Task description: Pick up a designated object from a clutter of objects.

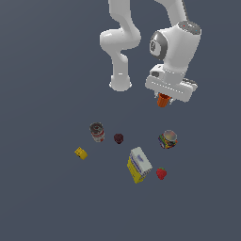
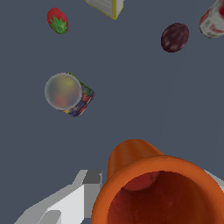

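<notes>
From the exterior view, the tool (image 1: 164, 100) hangs under the white arm, well above the grey tabletop (image 1: 42, 197), and the orange cup (image 1: 163, 100) pokes out below it, pinched between the fingers and clear of the surface. The rest of the clutter lies beneath and well apart from the tool: the multicoloured round-topped item (image 1: 167, 139) is nearest below it, the strawberry (image 1: 161, 173) and the yellow-white-blue box (image 1: 139, 164) lie further off, the dark plum (image 1: 118, 138) and red-white can (image 1: 97, 132) sit away towards the exterior view's left, and the yellow cube (image 1: 81, 153) is furthest out. Only a little of the cup shows here, so how deep the fingers sit on it I cannot tell.

In the wrist view the cup (image 2: 157, 188) fills the near corner, its hollow mouth facing the camera, with a pale finger (image 2: 65, 203) pressed at one side and a sliver of the other at the far edge. The round-topped item (image 2: 70, 94), strawberry (image 2: 57, 20), plum (image 2: 175, 37), an edge of the can (image 2: 214, 19) and a corner of the box (image 2: 107, 6) lie far beyond it.

To my eye the risk is slippage: the cup is tapered and smooth, so a quick swing or a light squeeze could let it slide out and drop among the items below.

The exterior view gives height and the whole spread, including the cube, which the wrist view misses; the wrist view best shows the cup's open mouth and the finger contact.
</notes>
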Controlling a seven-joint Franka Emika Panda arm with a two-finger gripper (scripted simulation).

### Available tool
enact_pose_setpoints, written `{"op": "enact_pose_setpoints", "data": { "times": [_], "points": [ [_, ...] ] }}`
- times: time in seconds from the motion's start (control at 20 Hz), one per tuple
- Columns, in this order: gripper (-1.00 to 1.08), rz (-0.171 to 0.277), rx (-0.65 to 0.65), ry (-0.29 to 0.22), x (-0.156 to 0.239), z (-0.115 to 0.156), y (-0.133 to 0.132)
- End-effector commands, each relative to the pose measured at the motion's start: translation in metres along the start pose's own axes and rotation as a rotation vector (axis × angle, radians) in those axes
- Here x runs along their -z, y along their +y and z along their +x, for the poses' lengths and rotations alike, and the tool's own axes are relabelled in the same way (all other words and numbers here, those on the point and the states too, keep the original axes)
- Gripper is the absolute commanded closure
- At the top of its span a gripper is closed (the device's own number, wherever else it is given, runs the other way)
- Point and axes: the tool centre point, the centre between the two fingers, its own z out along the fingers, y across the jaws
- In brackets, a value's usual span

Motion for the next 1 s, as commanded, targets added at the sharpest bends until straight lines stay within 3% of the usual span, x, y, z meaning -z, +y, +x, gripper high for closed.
{"op": "enact_pose_setpoints", "data": {
  "times": [0.0,0.55,0.95],
  "points": [
    [1.08,0.0,0.0,-0.001,0.023,-0.001,0.001],
    [1.08,0.0,-0.001,0.001,0.122,0.0,0.001],
    [1.08,-0.001,-0.002,0.003,0.169,0.002,0.0]
  ]
}}
